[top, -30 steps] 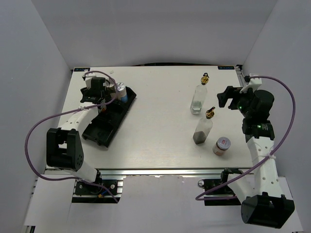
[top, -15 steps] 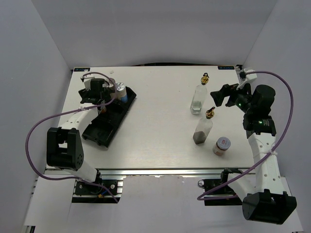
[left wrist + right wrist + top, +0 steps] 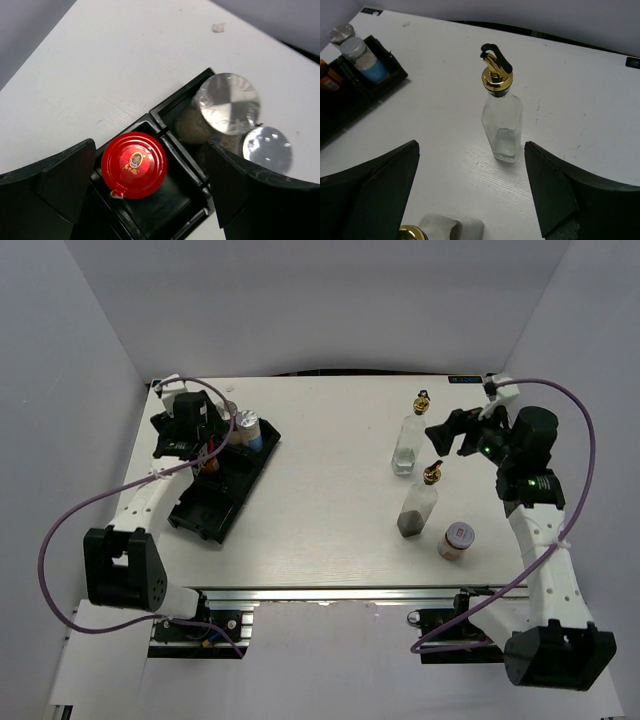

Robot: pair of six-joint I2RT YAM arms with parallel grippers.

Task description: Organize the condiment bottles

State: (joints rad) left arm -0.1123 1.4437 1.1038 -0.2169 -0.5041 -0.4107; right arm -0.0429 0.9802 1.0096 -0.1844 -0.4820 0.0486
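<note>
Tray side: three of the six were home in the black tray (image 3: 205, 523).
Red-lidded jar (image 3: 134, 164): upright in a compartment of its own.
Silver-lidded jars: the bigger lid (image 3: 227, 102) and the smaller lid (image 3: 266, 149) stood close together at the tray's far end. I couldn't tell whether they shared a compartment.
Left gripper (image 3: 150, 187): fingers spread wide above the red-lidded jar, gripping nothing.
Loose on the table (image 3: 320, 570): two bottles and a short jar, all upright on the right side, well apart from the tray.
Far gold-spouted bottle (image 3: 501, 120): nearly empty, standing alone.
Near gold-spouted bottle (image 3: 418, 505): dark contents at the bottom, just beside the short jar (image 3: 456, 540).
Right gripper (image 3: 470, 195): wide open and empty, lined up on the far gold-spouted bottle but not touching it.
Progress: about halfway by my count, three placed and three to go.
Likely next: a grab at that far bottle, I'd say, with a long carry across to the tray.
</note>
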